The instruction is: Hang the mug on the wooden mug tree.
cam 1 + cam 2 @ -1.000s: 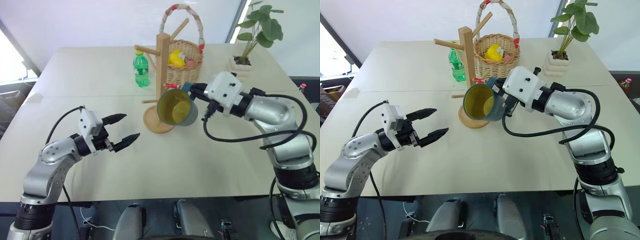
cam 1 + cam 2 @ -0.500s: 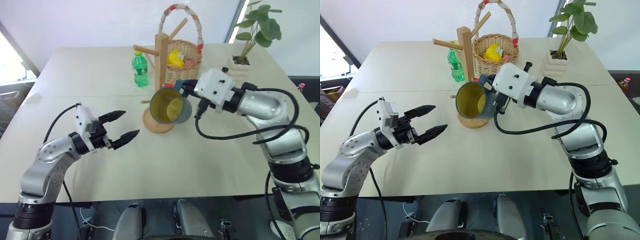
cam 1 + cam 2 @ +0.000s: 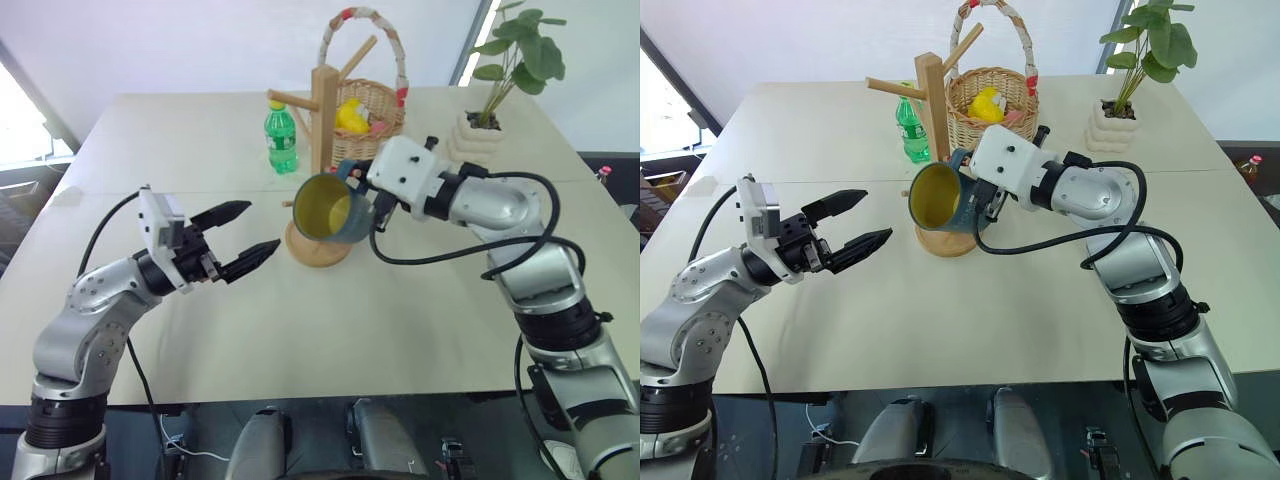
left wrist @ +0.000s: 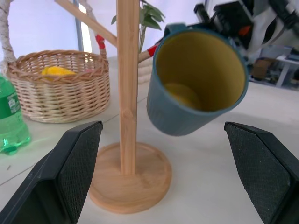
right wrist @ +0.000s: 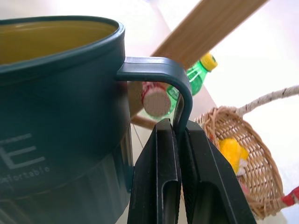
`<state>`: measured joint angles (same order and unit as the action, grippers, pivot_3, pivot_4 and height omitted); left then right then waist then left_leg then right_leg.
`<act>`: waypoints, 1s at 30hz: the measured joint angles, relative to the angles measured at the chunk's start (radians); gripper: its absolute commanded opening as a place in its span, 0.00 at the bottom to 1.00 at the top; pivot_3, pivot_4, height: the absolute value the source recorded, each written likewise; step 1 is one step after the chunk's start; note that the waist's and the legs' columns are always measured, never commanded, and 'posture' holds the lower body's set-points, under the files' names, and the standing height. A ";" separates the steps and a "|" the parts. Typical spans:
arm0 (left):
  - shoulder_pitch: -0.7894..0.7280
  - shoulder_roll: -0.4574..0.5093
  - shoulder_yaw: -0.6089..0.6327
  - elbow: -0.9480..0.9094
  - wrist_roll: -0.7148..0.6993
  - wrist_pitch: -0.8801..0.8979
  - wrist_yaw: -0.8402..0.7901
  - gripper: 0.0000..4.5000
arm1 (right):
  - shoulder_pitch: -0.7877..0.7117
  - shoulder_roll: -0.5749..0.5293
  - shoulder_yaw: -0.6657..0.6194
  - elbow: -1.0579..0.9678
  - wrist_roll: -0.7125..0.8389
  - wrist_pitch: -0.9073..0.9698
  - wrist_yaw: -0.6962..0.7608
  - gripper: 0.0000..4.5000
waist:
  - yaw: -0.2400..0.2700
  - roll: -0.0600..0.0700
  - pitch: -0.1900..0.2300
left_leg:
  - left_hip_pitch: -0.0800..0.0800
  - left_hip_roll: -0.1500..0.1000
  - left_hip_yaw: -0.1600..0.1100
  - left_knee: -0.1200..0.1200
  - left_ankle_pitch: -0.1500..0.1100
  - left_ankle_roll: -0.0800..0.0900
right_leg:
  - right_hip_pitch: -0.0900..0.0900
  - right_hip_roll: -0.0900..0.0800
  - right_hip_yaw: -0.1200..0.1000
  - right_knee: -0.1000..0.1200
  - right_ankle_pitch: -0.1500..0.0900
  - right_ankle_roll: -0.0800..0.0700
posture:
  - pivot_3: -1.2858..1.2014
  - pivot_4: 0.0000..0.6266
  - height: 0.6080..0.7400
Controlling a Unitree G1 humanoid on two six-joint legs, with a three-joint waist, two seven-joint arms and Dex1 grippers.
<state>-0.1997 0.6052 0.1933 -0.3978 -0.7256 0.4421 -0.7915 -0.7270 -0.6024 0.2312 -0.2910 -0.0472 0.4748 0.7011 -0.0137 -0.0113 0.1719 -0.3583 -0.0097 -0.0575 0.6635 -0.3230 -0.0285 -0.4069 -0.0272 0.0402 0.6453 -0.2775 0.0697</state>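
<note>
Right tool (image 5: 180, 154) clenched on mug (image 3: 328, 210) handle; left tool (image 3: 255, 237) released. Risk: handle loop missing wooden mug tree (image 3: 322, 140) peg beside tool, toppling tree.

One teal-blue ceramic mug with a yellow-green inside (image 3: 333, 208) is in view, along with one light wooden mug tree (image 3: 322, 130) on a single round disc base; at least three angled pegs can be counted on its post. One green plastic bottle with a yellow cap (image 3: 283, 139) stands on the one pale table (image 3: 400, 310). One wicker basket with a looped, wrapped handle (image 3: 372, 120) holds a yellow item, its contents otherwise too small to count. One green leafy plant in a white ribbed pot (image 3: 483, 125) completes the tally. Two black-fingered grippers, the left gripper (image 3: 246, 240) and the right gripper (image 3: 352, 180), make a pair.
</note>
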 measured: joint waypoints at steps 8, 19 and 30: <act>-0.007 -0.002 0.000 -0.001 -0.006 0.004 0.013 1.00 | -0.011 0.016 -0.001 0.021 -0.026 -0.012 -0.012 0.66 | 0.000 0.000 0.000 | 0.000 0.000 0.000 0.000 0.000 0.000 | 0.000 0.000 0.000 0.000 0.000 0.000 | 0.52 0.24 1.00; -0.038 -0.037 -0.010 0.039 0.016 -0.003 0.030 1.00 | 0.078 -0.124 -0.214 -0.039 0.113 -0.066 0.095 0.66 | 0.002 -0.001 0.000 | 0.000 -0.001 0.000 0.000 0.000 0.000 | 0.001 0.000 0.000 -0.001 0.000 0.000 | 0.52 0.24 1.00; 0.047 -0.166 0.046 0.302 0.225 -0.149 0.265 1.00 | 0.467 0.093 -0.481 0.126 0.323 -0.084 -0.002 0.66 | -0.001 -0.002 -0.001 | 0.001 0.000 0.001 -0.001 0.000 0.000 | 0.000 0.001 0.001 0.001 0.000 0.000 | 0.52 0.24 1.00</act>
<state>-0.1523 0.4395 0.2394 -0.0957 -0.5006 0.2935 -0.5269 -0.2601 -0.5091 -0.2495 -0.1646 0.2760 0.3904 0.6992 -0.0142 -0.0134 0.1710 -0.3573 -0.0095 -0.0567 0.6629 -0.3230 -0.0284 -0.4067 -0.0267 0.0408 0.6466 -0.2774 0.0700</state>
